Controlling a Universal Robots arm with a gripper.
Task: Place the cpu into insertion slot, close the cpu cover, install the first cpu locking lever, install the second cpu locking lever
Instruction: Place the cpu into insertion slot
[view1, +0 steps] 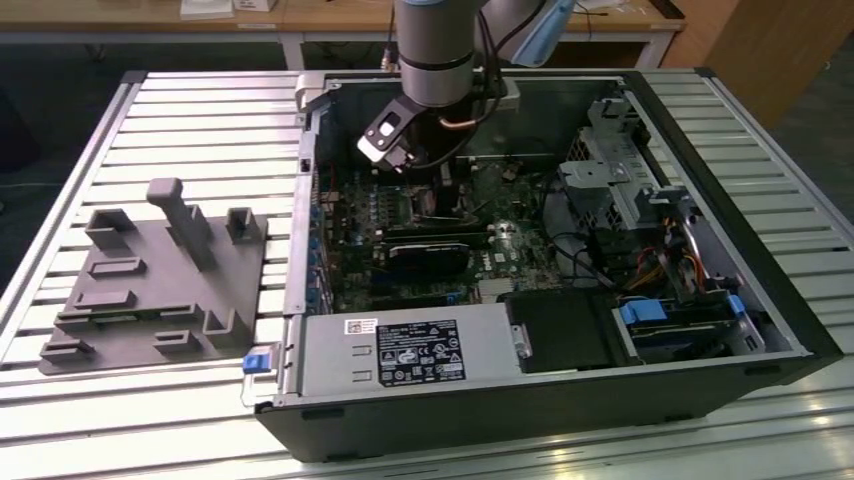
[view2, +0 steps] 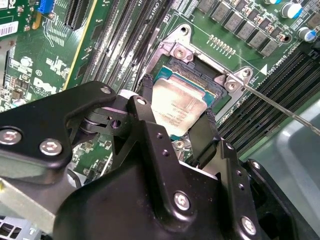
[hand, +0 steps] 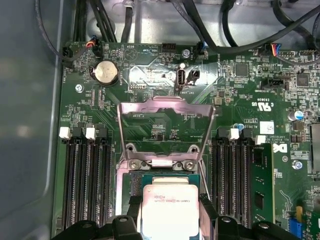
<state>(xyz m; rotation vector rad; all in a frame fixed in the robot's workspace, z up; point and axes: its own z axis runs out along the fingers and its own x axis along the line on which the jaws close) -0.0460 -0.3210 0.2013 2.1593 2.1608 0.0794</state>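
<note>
You've got a slatted aluminium table (view1: 187, 110) as the work surface, its ribs running from the exterior view's left to the exterior view's right. It's pale and evenly lit, with soft glare on the near slats at the exterior view's right. On the far side there's a wooden bench (view1: 347, 22) on white legs (view1: 286, 48), with papers (view1: 214, 8) on top. A wooden cabinet (view1: 781, 50) stands far off on the exterior view's right. The floor (view1: 54, 80) beyond the table is dark.
</note>
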